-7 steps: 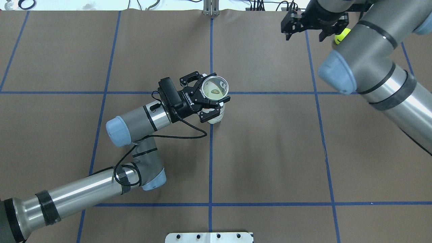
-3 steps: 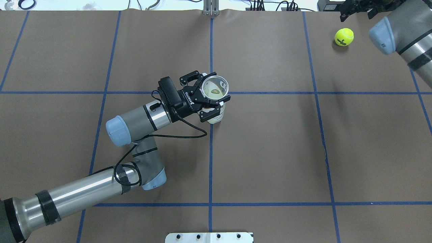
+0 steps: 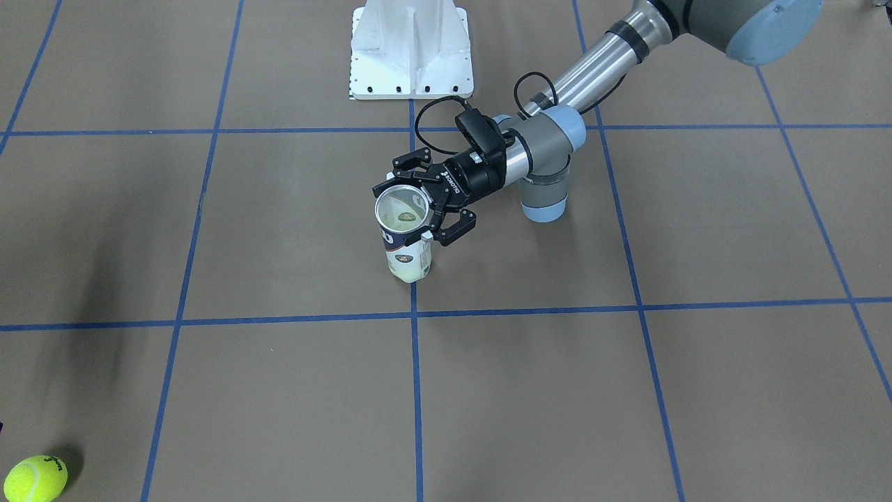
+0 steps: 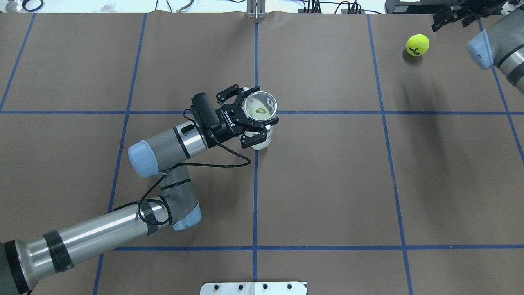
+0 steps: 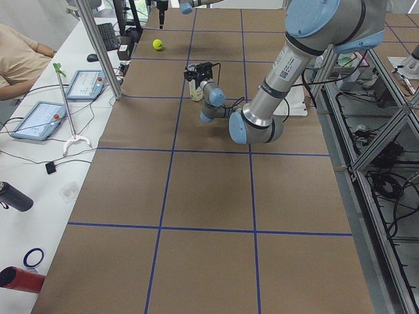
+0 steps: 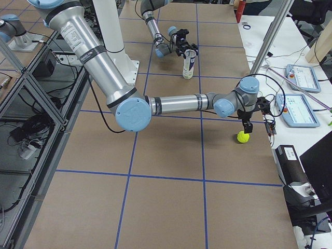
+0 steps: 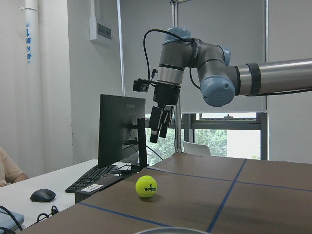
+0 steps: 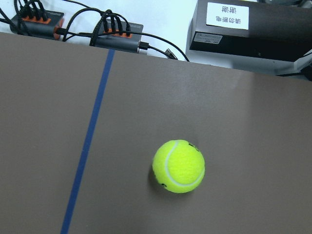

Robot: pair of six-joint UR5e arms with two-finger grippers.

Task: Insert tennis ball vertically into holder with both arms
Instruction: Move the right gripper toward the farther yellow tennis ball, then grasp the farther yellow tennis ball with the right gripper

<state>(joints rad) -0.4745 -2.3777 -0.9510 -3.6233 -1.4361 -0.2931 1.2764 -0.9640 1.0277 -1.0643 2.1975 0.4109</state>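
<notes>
From the front, the left gripper (image 3: 410,211) has one finger on each side of the holder (image 3: 408,256), open around it near the top. The holder stands straight up on the brown table (image 3: 627,390) with its open end up, I think so a ball can drop in from above. Something yellow-green shows low inside it, maybe a ball. The tennis ball (image 3: 35,478) lies well away from these fingers, at the table's corner.

From overhead, the left gripper (image 4: 257,110) is open around the holder (image 4: 263,139) the same way. The right gripper (image 4: 452,18) is at the far corner with its fingers spread and nothing between them. The tennis ball (image 4: 417,45) sits on the table near them, not between them.

From the right side, the right gripper (image 6: 247,124) hangs just over the tennis ball (image 6: 243,137), fingers pointing down.

The left wrist camera looks past the holder's silvery rim (image 7: 161,230). The tennis ball (image 7: 146,186) rests on the table. The right gripper (image 7: 160,127) is up above it, not touching.

The right wrist camera shows the tennis ball (image 8: 179,166) alone below. No fingers show here.

I think the ball has yet to be picked up. The right fingers need to come down with one on each side of it.
</notes>
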